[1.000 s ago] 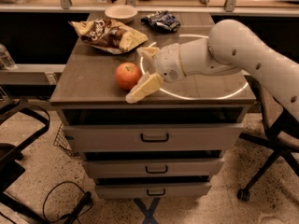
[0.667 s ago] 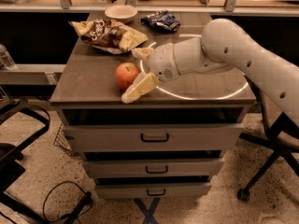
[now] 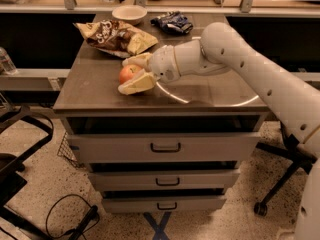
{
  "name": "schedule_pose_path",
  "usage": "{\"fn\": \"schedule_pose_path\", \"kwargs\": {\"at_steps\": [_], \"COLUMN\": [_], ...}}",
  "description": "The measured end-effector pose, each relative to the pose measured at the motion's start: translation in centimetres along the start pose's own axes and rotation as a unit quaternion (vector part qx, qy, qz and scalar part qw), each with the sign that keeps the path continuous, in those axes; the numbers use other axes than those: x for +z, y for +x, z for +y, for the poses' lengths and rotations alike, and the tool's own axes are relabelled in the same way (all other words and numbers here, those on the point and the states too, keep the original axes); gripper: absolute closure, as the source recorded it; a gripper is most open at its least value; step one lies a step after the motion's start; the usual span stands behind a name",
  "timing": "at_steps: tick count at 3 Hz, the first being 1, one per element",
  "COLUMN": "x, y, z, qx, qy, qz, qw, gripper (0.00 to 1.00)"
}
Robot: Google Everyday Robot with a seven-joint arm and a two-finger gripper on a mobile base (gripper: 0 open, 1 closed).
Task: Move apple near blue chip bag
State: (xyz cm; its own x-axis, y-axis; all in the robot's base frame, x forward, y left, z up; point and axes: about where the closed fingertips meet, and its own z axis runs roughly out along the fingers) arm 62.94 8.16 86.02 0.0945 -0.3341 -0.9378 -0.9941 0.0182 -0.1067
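The orange-red apple [image 3: 127, 73] sits on the grey cabinet top [image 3: 100, 91], left of its middle. My gripper [image 3: 131, 73] reaches in from the right; its two cream fingers stand on either side of the apple, one behind it and one [image 3: 136, 83] in front. The apple rests on the top. The dark blue chip bag [image 3: 171, 22] lies at the back of the cabinet top, right of the white bowl, well away from the apple.
A brown-and-yellow chip bag [image 3: 114, 36] lies at the back left. A white bowl [image 3: 129, 13] stands behind it. Drawers [image 3: 165, 146] sit below the top. A black chair [image 3: 15, 154] is at the left, and a chair base [image 3: 280, 184] at the right.
My gripper has moved left toward the apple, and its fingers now straddle it. The apple has moved slightly left.
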Motion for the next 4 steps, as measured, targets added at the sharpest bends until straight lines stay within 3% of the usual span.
{"fn": "schedule_pose_path", "kwargs": {"at_steps": [2,4], "x": [0.4,-0.6], "y": [-0.1,-2.6], "z": [0.2,0.0], "qx": [-0.001,-0.022], "qy": [-0.003,-0.004], "qz": [-0.001,0.024], "qw": [1.0,0.9995], "gripper": [0.95,1.0]}}
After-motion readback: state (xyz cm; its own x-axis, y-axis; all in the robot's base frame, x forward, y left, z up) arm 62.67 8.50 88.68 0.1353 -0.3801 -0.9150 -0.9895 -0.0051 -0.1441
